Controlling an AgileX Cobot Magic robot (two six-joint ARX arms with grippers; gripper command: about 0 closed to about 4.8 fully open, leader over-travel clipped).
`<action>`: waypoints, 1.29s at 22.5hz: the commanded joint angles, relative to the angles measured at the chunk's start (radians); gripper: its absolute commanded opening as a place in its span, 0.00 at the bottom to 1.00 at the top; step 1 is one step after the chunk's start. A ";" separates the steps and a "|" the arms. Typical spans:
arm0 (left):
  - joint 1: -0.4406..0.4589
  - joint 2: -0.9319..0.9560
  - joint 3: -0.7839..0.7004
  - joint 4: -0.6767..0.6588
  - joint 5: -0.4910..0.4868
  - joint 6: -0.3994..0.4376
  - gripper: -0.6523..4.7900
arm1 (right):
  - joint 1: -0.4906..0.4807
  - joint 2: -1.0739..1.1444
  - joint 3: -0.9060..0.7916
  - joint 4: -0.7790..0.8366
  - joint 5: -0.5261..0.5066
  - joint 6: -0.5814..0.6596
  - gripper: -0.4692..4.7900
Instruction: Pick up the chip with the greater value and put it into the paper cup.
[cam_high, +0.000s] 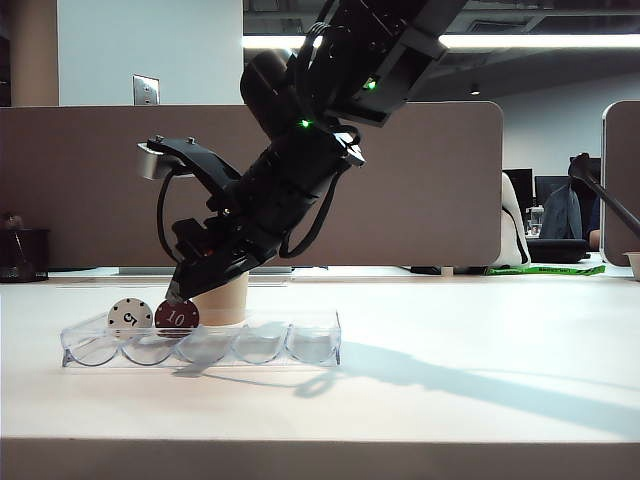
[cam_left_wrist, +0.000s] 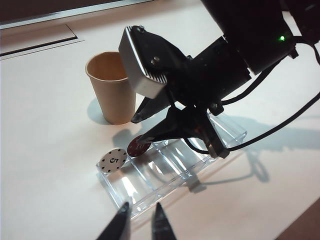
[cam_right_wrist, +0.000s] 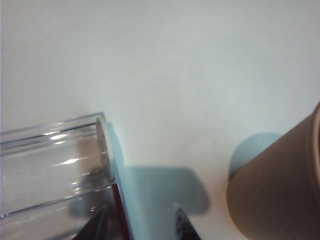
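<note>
Chip with the greater value (cam_high: 177, 317), upright in tray (cam_high: 310, 345) beside paper cup (cam_high: 222, 300): right gripper (cam_left_wrist: 141, 131) spread astride, empty, should close squarely on faces; left gripper (cam_left_wrist: 141, 222) nearly closed, idle.

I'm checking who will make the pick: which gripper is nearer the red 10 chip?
Right. The right gripper is open astride the red chip in the tray; the left gripper is nearly closed, off beyond the tray.

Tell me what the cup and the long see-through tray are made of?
The cup looks like paper: dull tan, no shine, rolled rim. The tray looks like hard clear plastic: you see through it, and light glints on its curved pockets.
</note>
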 joint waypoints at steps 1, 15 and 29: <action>0.000 0.000 0.003 0.013 0.007 0.004 0.23 | -0.006 -0.005 0.004 0.017 -0.004 -0.002 0.41; 0.000 0.000 0.003 0.013 0.007 0.004 0.23 | 0.002 -0.003 0.004 0.000 -0.016 0.033 0.41; 0.000 0.000 0.003 0.013 0.007 0.003 0.23 | 0.028 -0.003 0.003 -0.014 0.002 0.032 0.40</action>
